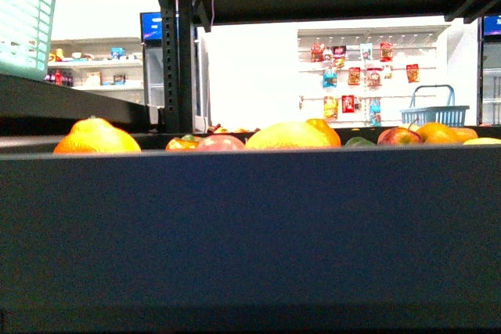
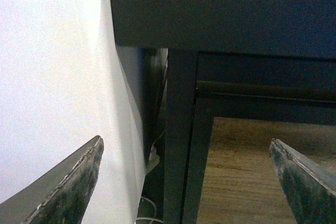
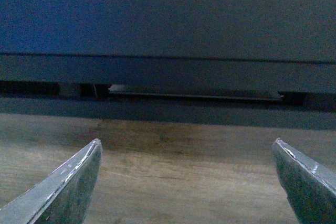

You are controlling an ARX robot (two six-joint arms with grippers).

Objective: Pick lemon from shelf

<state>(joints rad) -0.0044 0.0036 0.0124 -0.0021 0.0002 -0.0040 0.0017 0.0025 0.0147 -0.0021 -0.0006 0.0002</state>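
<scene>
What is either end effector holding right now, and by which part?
Nothing. The left end effector and right end effector are both open, gaps empty, facing the black metal shelf. The yellow lemon sits ungrasped on it.

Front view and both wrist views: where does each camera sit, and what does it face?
Front view: on the body, facing the shelf, its dark front wall, fruit tops behind; no arm shows.
Left wrist view: facing the shelf's upright and wood-grain panel; open left pincer shows.
Right wrist view: facing that panel below a tray; open right pincer shows.
Shared: both wrist views see the panel.
</scene>
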